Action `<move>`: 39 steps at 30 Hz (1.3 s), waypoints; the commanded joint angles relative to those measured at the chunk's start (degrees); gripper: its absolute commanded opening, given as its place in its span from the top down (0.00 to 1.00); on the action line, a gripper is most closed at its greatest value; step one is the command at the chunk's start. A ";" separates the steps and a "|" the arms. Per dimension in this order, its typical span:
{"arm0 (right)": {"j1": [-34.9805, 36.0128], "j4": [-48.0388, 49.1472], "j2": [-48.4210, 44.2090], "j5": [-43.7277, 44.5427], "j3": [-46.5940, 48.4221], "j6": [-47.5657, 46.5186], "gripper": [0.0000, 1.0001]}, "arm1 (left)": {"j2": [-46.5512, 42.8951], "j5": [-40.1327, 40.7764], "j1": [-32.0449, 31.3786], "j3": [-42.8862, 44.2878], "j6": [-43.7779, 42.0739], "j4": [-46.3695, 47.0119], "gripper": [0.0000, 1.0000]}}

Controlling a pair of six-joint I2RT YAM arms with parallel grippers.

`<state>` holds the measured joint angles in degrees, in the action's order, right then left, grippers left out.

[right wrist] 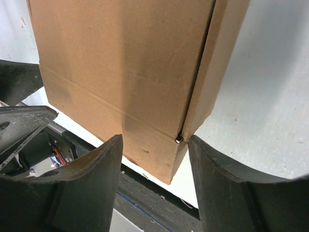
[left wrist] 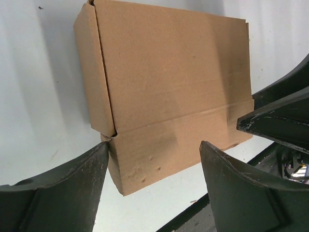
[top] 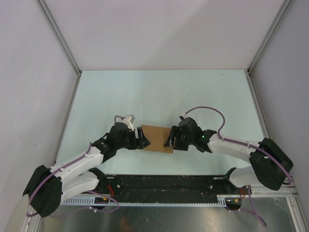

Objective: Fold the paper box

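The left gripper (top: 141, 137) sits at the left end of the paper box (top: 157, 138), and the right gripper (top: 170, 138) at its right end. They face each other, both with jaws spread apart.

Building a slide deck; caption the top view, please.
Left pincer and right pincer, both open, flank the brown paper box at opposite ends.

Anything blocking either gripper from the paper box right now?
Nothing visible. The left gripper and right gripper sit at opposite ends of the paper box, jaws open, with only bare table around it.
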<state>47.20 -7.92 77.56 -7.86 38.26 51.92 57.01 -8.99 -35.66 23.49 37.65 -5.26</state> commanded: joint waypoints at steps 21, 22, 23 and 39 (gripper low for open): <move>0.35 -2.62 -3.46 1.62 0.15 -2.09 0.37 | -5.07 -1.91 -0.64 -2.21 -1.17 2.27 0.21; 0.35 -2.80 -3.55 1.62 0.15 -2.26 0.37 | -5.33 -1.82 -0.64 -2.30 -1.09 2.18 0.21; 0.35 -3.15 -3.90 1.70 0.15 -2.26 0.37 | -5.60 -1.73 -0.64 -2.48 -1.26 1.83 0.21; 0.35 -5.35 -3.29 2.67 0.15 -3.49 0.36 | -3.93 0.03 -0.64 -2.92 -2.67 0.51 0.22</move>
<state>47.20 -12.86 74.76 -6.44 38.26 49.34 53.30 -9.19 -35.90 21.23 36.05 -5.23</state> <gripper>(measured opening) 0.644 0.788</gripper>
